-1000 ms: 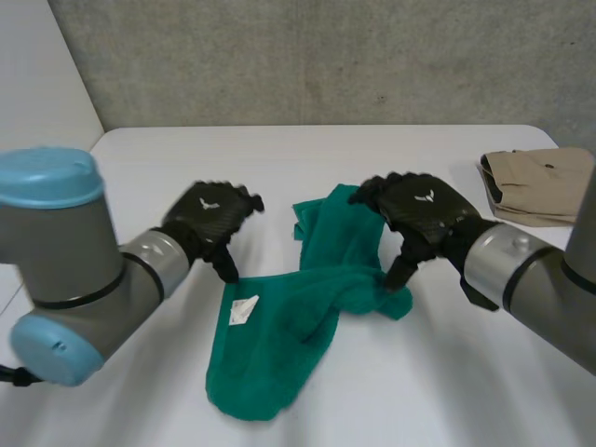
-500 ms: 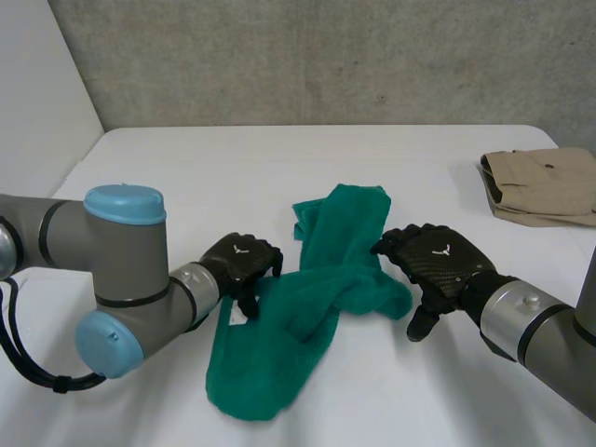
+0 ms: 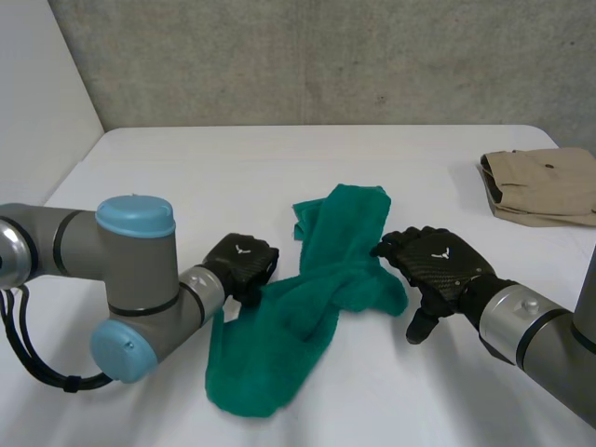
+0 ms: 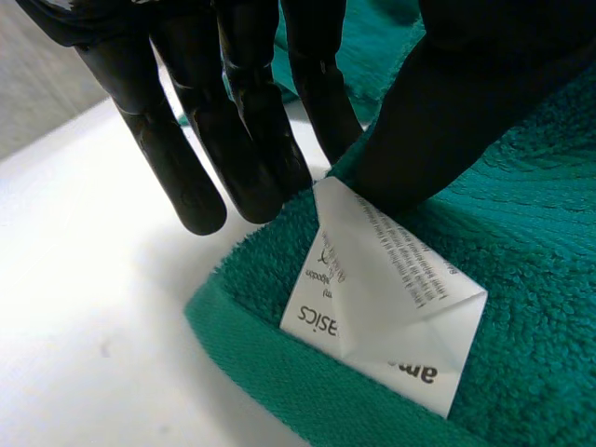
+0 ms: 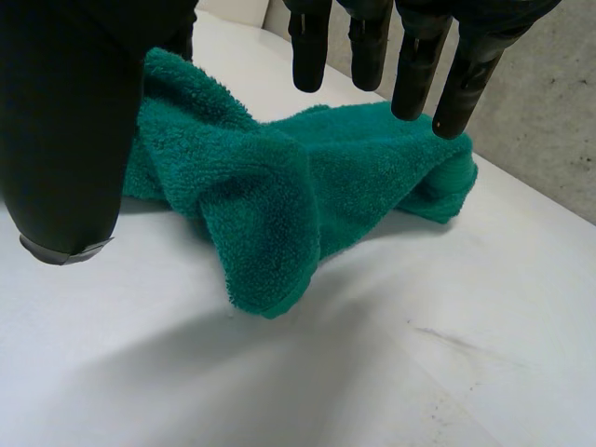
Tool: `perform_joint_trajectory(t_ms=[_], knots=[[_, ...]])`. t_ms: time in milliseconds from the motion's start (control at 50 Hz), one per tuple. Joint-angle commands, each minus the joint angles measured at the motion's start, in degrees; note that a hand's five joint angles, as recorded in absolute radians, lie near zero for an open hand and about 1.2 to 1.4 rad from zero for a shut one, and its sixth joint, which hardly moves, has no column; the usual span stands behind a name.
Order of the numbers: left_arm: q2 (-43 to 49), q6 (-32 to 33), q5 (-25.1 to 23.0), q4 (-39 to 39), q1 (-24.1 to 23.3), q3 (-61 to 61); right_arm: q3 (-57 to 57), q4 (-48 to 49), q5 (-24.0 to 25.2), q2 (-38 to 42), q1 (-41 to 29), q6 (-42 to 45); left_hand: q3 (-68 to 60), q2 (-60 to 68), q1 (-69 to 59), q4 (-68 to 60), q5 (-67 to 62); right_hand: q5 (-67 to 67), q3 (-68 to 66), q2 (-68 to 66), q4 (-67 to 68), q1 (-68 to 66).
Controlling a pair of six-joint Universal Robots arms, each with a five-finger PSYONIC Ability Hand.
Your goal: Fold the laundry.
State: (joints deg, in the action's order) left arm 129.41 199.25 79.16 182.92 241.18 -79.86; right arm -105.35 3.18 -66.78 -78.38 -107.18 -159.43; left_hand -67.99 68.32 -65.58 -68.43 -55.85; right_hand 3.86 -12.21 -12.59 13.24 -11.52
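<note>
A crumpled green terry towel lies stretched across the middle of a white surface, one end reaching toward the far side and the other bunched toward the near edge. The robot's left hand sits at the towel's left edge, about halfway along its length. In the left wrist view, its fingers are nearly straight, with their tips down at the towel's hem where it meets the surface. The thumb presses on the terry just beside a white printed care label sewn at that hem. The towel's edge is pinched between thumb and fingers, so the hand is gripping rather than just touching. The right hand hovers just off the towel's right side, next to a rounded fold that juts out there. In the right wrist view, its fingers hang straight and spread above the towel. The thumb is held well apart from them, and the hand holds nothing. Well to the right of the towel, near the surface's edge, rests a folded beige garment.
</note>
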Motion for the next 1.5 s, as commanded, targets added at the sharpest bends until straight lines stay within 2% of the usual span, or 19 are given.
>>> perform_joint_trajectory(t_ms=[20, 120, 200, 300, 480, 540, 680, 760, 920, 1100, 1220, 1280, 1360, 1380, 1400, 1500], knots=[[-6.6, -0.8, 8.9, 2.0, -1.9, -0.2, 0.0, 0.2, -0.5, 0.0, 0.8, -0.1, -12.0, 11.7, -14.4, -11.6, -14.2, -3.9, 2.2, 2.6, -3.2, 1.5], [-14.2, -1.1, 9.7, 1.9, -2.3, -0.7, 0.8, -0.5, -0.5, 0.1, 2.8, -1.8, -12.0, 11.7, -14.4, -11.6, -14.2, -3.9, 2.2, 2.6, -3.2, 1.5], [-21.2, -0.9, 9.6, 2.0, -2.3, -1.9, 2.4, -1.4, -0.8, 1.0, 4.2, -8.6, -12.0, 11.7, -14.4, -11.6, -14.2, -3.9, 2.2, 2.6, -3.2, 1.5], [-28.8, -0.4, 9.6, 1.9, -2.4, -2.8, 5.7, -3.4, 0.0, 6.4, 5.8, -20.1, -12.0, 11.7, -14.4, -11.6, -14.2, -3.9, 2.2, 2.6, -3.2, 1.5], [-38.6, -0.1, 9.5, 1.9, -2.5, -3.7, 11.2, -4.3, 0.9, 13.2, 5.4, -24.9, -12.0, 11.7, -14.4, -11.6, -14.2, -3.9, 2.2, 2.6, -3.2, 1.5], [-41.5, 0.0, 9.3, 1.8, -2.5, -3.8, 14.4, -4.1, 1.1, 15.6, 4.6, -29.3, -12.0, 11.7, -14.4, -11.6, -14.2, -3.9, 2.2, 2.6, -3.2, 1.5], [-44.9, -0.1, 9.3, 1.8, -2.5, -3.8, 23.0, -4.2, 1.3, 21.4, -0.9, -39.8, -12.0, 11.7, -14.4, -11.6, -14.2, -3.9, 2.2, 2.6, -3.2, 1.5], [-45.6, -0.1, 9.3, 1.8, -2.5, -3.6, 26.2, -3.8, 1.5, 23.6, -5.1, -42.6, -12.0, 11.7, -14.4, -11.6, -14.2, -3.9, 2.2, 2.6, -3.2, 1.5], [-45.6, -0.1, 9.5, 1.7, -2.6, -2.6, 32.4, -3.7, 1.6, 27.8, -11.6, -46.9, -12.0, 11.7, -14.4, -11.6, -14.2, -3.9, 2.2, 2.6, -3.2, 1.5], [-46.6, -0.4, 9.6, 1.7, -4.6, -1.5, 39.8, -3.4, -0.4, 34.0, -14.9, -46.8, -12.0, 11.7, -14.4, -11.6, -14.2, -3.1, 1.5, 1.8, -2.5, 0.8], [-48.0, -0.4, 10.0, 1.7, -5.5, -1.3, 45.0, -3.2, -2.7, 38.4, -16.6, -47.1, -12.0, 11.7, -14.4, -11.6, -14.2, 9.0, -10.6, -10.3, 9.6, -11.3], [-48.2, -0.6, 10.0, 1.8, -5.7, -1.3, 47.3, -2.9, -3.3, 40.1, -17.0, -47.3, -12.0, 11.7, -14.4, -11.6, -14.2, 10.0, -11.7, -11.3, 10.6, -12.4], [-48.4, -0.6, 10.0, 1.8, -5.5, -1.2, 49.5, -2.9, -3.4, 41.0, -17.7, -47.4, -12.0, 11.7, -14.4, -11.6, -14.2, 35.3, -37.0, -36.6, 36.0, -37.7], [-48.3, -0.6, 10.1, 1.8, -5.4, -1.1, 49.5, -2.9, -3.7, 40.8, -17.9, -47.0, -12.0, 11.7, -14.4, -11.6, -14.2, 55.6, -57.2, -56.8, 56.2, -57.9], [-48.1, -0.5, 10.1, 1.8, -5.3, -1.1, 49.5, -2.9, -4.0, 40.5, -17.9, -46.8, -12.0, 11.7, -14.4, -11.6, -14.2, 66.0, -67.7, -67.3, 66.7, -68.4], [-47.4, -0.4, 10.2, 1.8, -4.8, -1.0, 47.4, -4.1, -5.6, 35.4, -16.8, -42.8, -12.0, 11.7, -14.4, -11.6, -14.2, 66.1, -67.8, -67.4, 66.8, -68.5]])
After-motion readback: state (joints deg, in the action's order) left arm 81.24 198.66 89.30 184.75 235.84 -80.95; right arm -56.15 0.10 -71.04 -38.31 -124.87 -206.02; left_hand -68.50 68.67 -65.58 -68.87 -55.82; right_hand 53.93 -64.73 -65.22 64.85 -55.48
